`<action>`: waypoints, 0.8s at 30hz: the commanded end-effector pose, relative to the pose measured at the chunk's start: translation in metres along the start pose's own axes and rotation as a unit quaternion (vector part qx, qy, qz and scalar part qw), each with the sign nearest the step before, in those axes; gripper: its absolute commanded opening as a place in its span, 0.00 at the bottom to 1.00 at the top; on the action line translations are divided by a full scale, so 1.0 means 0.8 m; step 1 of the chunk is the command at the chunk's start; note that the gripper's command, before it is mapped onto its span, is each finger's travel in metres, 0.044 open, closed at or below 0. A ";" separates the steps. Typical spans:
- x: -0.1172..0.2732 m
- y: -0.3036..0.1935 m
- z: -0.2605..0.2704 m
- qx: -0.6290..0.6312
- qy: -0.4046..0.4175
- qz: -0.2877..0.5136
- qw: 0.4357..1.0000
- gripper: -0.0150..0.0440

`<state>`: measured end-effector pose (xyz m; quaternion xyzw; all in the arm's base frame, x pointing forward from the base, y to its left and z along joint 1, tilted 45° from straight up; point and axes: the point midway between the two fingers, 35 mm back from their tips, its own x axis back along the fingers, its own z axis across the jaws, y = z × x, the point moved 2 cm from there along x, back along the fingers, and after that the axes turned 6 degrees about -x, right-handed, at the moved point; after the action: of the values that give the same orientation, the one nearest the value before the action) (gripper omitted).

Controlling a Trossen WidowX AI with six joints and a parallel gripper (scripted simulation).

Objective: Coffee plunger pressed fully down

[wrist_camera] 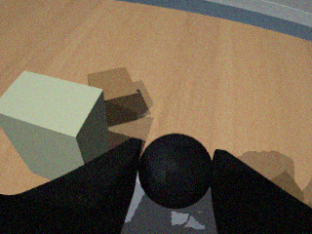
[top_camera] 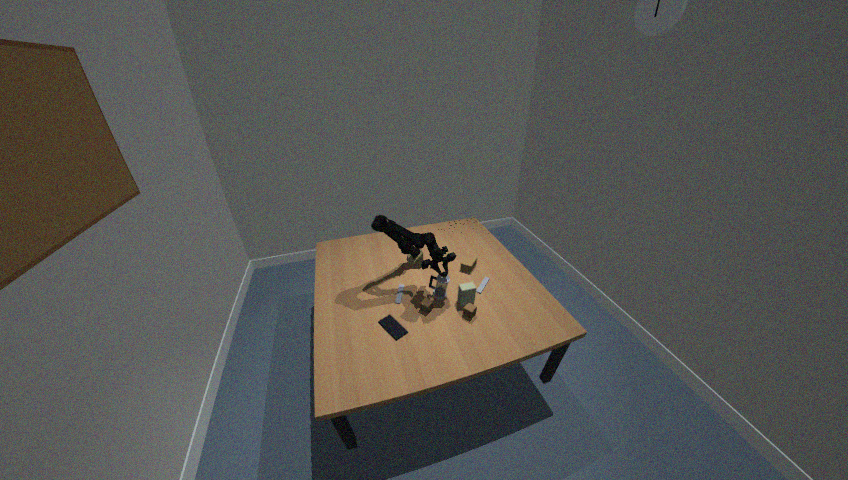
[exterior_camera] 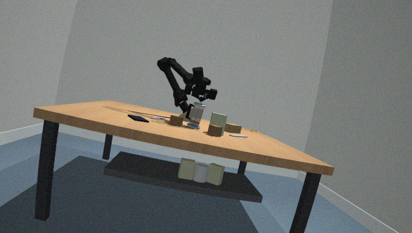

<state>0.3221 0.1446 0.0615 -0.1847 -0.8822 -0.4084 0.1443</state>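
We observe the coffee press [top_camera: 440, 289] [exterior_camera: 197, 115] [wrist_camera: 158, 221] standing upright on the wooden table [top_camera: 368, 374] [exterior_camera: 86, 124] [wrist_camera: 195, 73], below the gripper [top_camera: 443, 273] [exterior_camera: 201, 98] [wrist_camera: 175, 154]. We identify the gripper state as closed on the round black knob [exterior_camera: 201, 99] [wrist_camera: 175, 172] of the plunger, with one finger on each side of it. In the exterior view, we see the knob close above the lid [exterior_camera: 199, 104], with a short gap between them. We therefore read the plunger as nearly down; we cannot tell whether any travel remains.

We locate the black handle [top_camera: 432, 281] [exterior_camera: 189, 111] on the side of the press. We find a pale green box [top_camera: 467, 295] [exterior_camera: 219, 119] [wrist_camera: 49, 107] upright near the press, and a dark flat slab [top_camera: 392, 327] [exterior_camera: 138, 118] lying apart from both.
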 end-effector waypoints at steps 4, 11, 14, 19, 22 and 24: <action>-0.003 -0.004 0.000 0.004 -0.003 0.007 1.000 0.45; -0.001 0.000 0.001 0.001 -0.001 0.001 1.000 0.45; -0.001 0.000 0.001 0.001 -0.001 0.001 1.000 0.45; -0.001 0.000 0.001 0.001 -0.001 0.001 1.000 0.45; -0.001 0.000 0.001 0.001 -0.001 0.001 1.000 0.58; -0.001 0.000 0.001 0.001 -0.001 0.001 1.000 0.67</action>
<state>0.3228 0.1439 0.0612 -0.1881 -0.8827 -0.4066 0.1417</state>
